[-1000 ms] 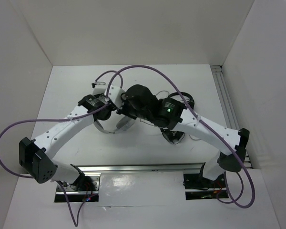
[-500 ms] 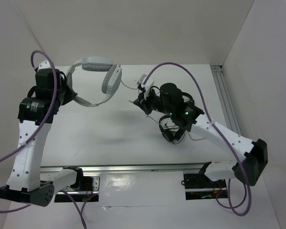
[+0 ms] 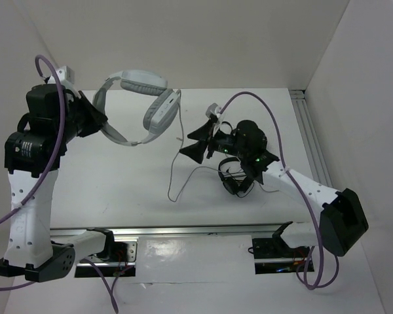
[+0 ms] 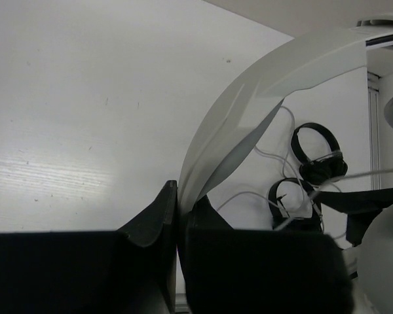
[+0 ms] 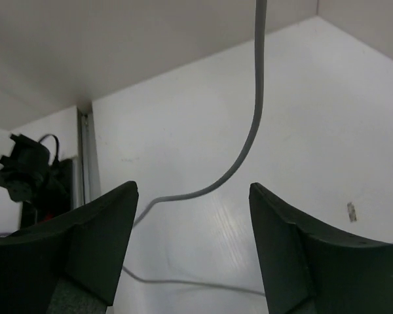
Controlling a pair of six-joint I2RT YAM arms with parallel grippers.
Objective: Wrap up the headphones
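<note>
The light grey headphones (image 3: 144, 84) hang in the air at the back left. My left gripper (image 3: 99, 122) is shut on the middle of their headband (image 4: 249, 104), which rises from between the black fingers (image 4: 158, 212). One oval earcup (image 3: 162, 111) faces right. The thin grey cable (image 3: 173, 175) drops from it to the table and curls there. My right gripper (image 3: 185, 146) stands open just right of the hanging cable. In the right wrist view the cable (image 5: 252, 131) runs down between the spread fingers (image 5: 111, 222) without touching either one.
Two small black headphones (image 3: 236, 182) with tangled thin wires lie under my right arm, also visible from the left wrist (image 4: 318, 157). An aluminium rail (image 3: 309, 131) runs along the table's right edge. White walls close in the back and both sides.
My right gripper has opened and let go of the cable, which now hangs to the table. My left arm has raised the headphones much higher.
</note>
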